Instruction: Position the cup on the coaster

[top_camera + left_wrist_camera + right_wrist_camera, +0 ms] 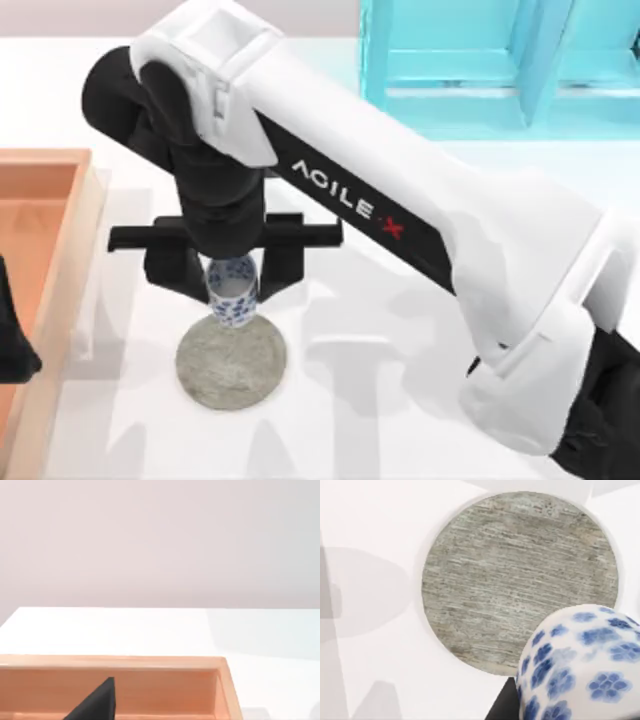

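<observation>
Cup (232,292) is in my right end effector (230,272), held over the far edge of the coaster (231,362), toward the desk's left edge, not centred on it yet; can't tell if it's touching. Ceramic by the look: rigid, probably light, glazed so likely slick, chips if dropped. Best held across the side walls, as now. Fingers clamped on the cup, one each side. Left arm parked at the desk's left edge by the wooden tray (40,260).
</observation>
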Robot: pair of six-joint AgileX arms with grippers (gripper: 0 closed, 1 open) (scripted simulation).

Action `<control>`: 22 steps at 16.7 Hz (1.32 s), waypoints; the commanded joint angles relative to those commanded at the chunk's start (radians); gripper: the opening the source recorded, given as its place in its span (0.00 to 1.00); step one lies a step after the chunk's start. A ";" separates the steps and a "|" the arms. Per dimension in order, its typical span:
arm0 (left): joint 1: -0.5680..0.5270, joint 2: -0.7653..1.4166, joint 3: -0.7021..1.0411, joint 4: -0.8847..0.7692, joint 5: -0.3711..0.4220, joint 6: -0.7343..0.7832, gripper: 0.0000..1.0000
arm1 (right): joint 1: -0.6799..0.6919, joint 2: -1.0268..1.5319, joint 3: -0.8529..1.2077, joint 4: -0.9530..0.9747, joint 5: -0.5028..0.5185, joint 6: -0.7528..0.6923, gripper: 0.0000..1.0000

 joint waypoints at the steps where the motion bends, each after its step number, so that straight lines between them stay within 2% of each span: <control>1: 0.000 0.000 0.000 0.000 0.000 0.000 1.00 | 0.000 0.010 0.008 -0.004 0.004 0.016 0.00; 10: 0.000 0.000 0.000 0.000 0.000 0.000 1.00 | -0.007 0.002 -0.026 0.030 0.006 0.030 0.00; 18: 0.000 0.000 0.000 0.000 0.000 0.000 1.00 | 0.000 -0.103 -0.445 0.321 0.005 0.027 0.00; 22: 0.000 0.000 0.000 0.000 0.000 0.000 1.00 | 0.001 -0.120 -0.514 0.381 0.005 0.030 0.00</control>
